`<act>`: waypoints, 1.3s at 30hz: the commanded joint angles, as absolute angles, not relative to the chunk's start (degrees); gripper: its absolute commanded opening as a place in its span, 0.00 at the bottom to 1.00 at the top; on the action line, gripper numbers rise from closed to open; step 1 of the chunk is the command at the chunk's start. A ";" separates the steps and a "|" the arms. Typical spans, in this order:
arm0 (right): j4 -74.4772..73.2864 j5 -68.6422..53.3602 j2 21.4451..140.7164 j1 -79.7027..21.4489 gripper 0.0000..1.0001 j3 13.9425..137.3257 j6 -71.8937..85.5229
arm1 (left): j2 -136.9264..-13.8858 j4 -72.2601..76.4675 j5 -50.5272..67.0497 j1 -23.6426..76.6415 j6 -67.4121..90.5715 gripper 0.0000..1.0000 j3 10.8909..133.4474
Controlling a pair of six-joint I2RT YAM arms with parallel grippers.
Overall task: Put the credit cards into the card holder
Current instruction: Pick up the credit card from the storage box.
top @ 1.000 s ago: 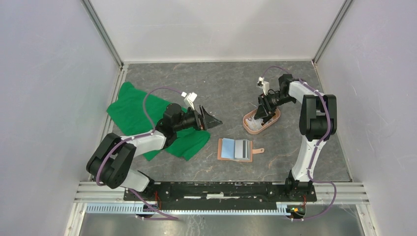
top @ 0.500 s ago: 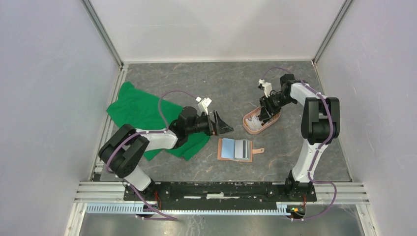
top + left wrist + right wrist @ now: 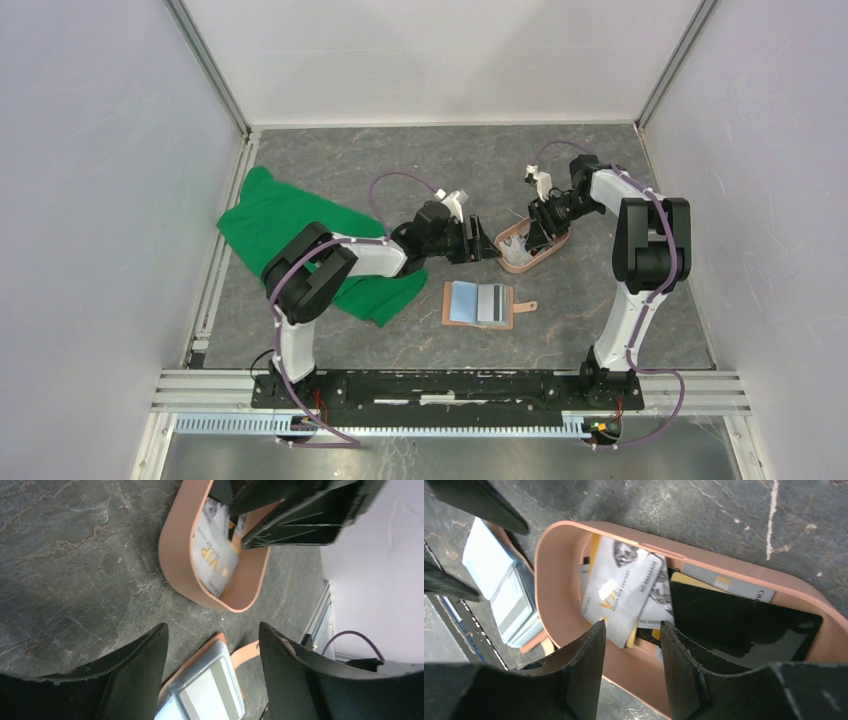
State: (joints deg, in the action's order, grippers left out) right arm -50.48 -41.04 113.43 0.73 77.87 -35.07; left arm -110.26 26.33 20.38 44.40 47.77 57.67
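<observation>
Right fingers (image 3: 579,670) spread above credit cards (image 3: 621,600) in tray (image 3: 553,555). Left fingers (image 3: 135,675) spread at tray's 9 o'clock. Card holder (image 3: 478,303) lies open at 7 o'clock.

Pale and dark credit cards (image 3: 624,597) overlap in the pink tray (image 3: 545,575) — card holder (image 3: 478,303) lies open nearby, perhaps holding one.

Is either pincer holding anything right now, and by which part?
Nothing is held. The left pincer is open near the pink tray; the right pincer is open above the credit cards lying in it.
</observation>
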 commanded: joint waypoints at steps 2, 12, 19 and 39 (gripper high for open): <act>-52.72 -47.07 114.33 0.29 0.49 78.35 -36.24 | -113.91 20.44 17.94 45.93 44.98 0.70 62.32; -48.98 -49.34 113.61 0.35 0.47 78.69 -32.81 | -116.23 18.72 17.33 46.14 44.04 0.59 64.45; -43.49 -38.29 109.95 0.32 0.51 78.82 -30.58 | -117.14 18.20 17.07 46.14 43.85 0.57 65.55; -53.82 -48.08 116.63 -3.08 0.49 77.92 -37.07 | -119.29 18.81 19.33 46.05 43.51 0.47 68.05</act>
